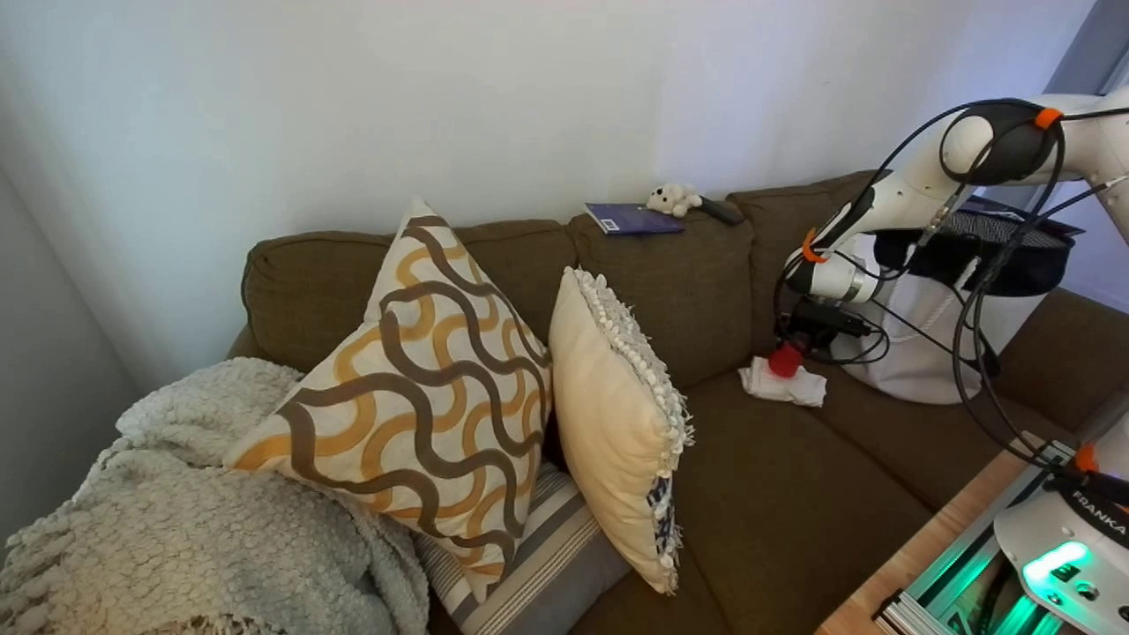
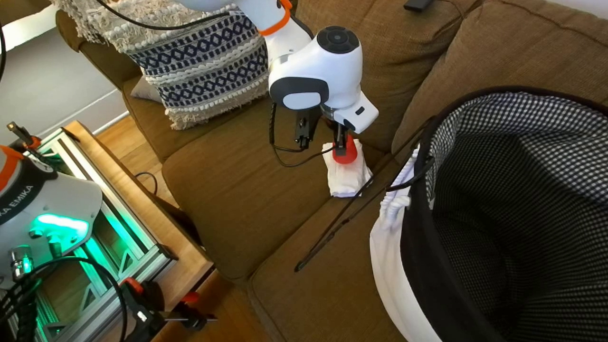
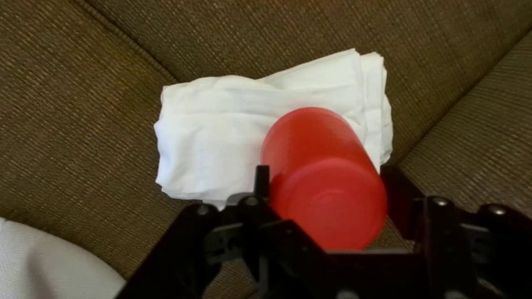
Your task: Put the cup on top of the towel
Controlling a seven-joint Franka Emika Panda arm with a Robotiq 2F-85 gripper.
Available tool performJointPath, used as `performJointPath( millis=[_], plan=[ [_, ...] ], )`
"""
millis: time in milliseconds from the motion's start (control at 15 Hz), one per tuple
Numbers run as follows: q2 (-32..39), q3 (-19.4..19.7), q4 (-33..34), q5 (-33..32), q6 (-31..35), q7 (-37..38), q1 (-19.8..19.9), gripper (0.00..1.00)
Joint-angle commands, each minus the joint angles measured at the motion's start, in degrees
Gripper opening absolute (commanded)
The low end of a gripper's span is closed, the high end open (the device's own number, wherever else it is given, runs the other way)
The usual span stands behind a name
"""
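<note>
Towel (image 3: 208, 141) on sofa seat (image 1: 758, 476). Cup (image 3: 332, 211) in pincer (image 3: 326, 182), over towel; contact with towel unclear. In an exterior view: bag (image 1: 882, 375) right of towel; cushion (image 1: 609, 423) left, second cushion (image 1: 441, 388) further left, blanket (image 1: 220, 511) far left. Backrest (image 1: 661, 282) behind, book (image 1: 622, 219) and plush toy (image 1: 673, 200) on top.

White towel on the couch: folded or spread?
Folded. The wrist view shows the white towel as a compact rectangle with stacked layers at one end.

White towel (image 3: 208, 137): partly hidden from me by the red cup (image 3: 328, 203) | pincer (image 3: 325, 178): cut off below in wrist view | white bag (image 2: 388, 256), blanket (image 1: 220, 520): each cut off in an exterior view
</note>
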State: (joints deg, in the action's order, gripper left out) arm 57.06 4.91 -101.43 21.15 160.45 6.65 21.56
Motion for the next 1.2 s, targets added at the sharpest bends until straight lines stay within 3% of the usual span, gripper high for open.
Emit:
performJointPath(
  millis=[0,133,267,533,800,1067,1133],
  plan=[
    [5.0,1.31,5.61,-0.78,-1.31,3.37,-0.57,0.42],
    [8.31,1.82,9.29,-1.07,-4.09,4.98,-0.68,0.42],
    [11.5,2.8,12.88,-1.57,-9.86,7.03,-1.16,0.94],
    [11.34,2.87,14.87,-0.75,-13.3,7.66,-0.41,1.0],
    [-1.19,1.24,2.69,-0.5,-2.91,1.78,-0.86,1.0],
    [-11.89,-1.61,-7.21,-3.59,-3.46,-6.71,-1.89,1.0],
    [-5.33,-0.57,1.27,-2.54,-4.32,-2.95,-1.24,1.0]
  ],
)
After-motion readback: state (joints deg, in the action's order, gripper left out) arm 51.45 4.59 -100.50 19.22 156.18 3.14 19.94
